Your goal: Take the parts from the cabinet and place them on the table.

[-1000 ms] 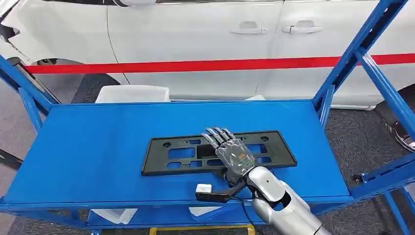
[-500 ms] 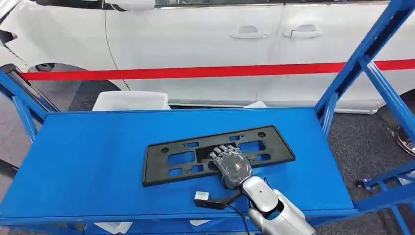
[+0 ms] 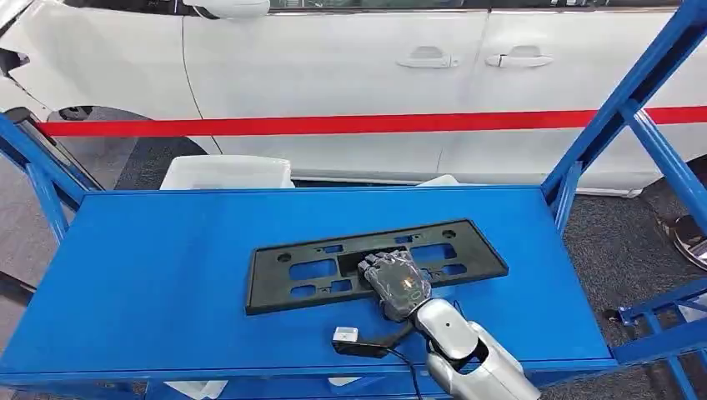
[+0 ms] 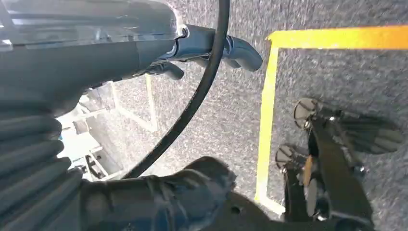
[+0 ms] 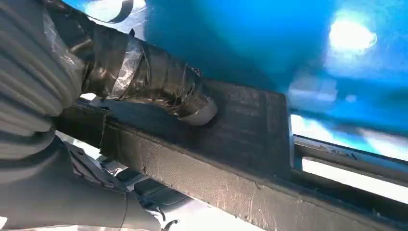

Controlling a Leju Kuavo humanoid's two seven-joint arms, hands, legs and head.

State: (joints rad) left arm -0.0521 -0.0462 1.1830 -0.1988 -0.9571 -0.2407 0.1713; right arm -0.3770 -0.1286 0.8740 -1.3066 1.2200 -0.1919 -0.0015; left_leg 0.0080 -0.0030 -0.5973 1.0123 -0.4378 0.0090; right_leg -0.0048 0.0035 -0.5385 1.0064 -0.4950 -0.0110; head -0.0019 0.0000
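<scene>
A flat black plate frame part (image 3: 267, 279) with several cut-outs lies on the blue cabinet shelf (image 3: 150, 275), right of its middle. My right hand (image 3: 396, 279) grips the part's near long edge with its fingers curled over the top. In the right wrist view the taped thumb (image 5: 159, 86) presses against the part's black surface (image 5: 240, 144). My left hand (image 4: 96, 57) hangs beside my body over the grey floor, its fingers (image 4: 216, 45) apart from the thumb and nothing in it.
Blue slanted uprights (image 3: 621, 92) frame the shelf on both sides. A white bin (image 3: 225, 171) stands behind the shelf, and a white car with a red tape stretched in front of it stands behind that. A yellow line (image 4: 269, 110) marks the floor by my left side.
The right hand's fingers, which lay flat on the part, have curled down onto it, and the hand has moved down a little. The camera has shifted slightly.
</scene>
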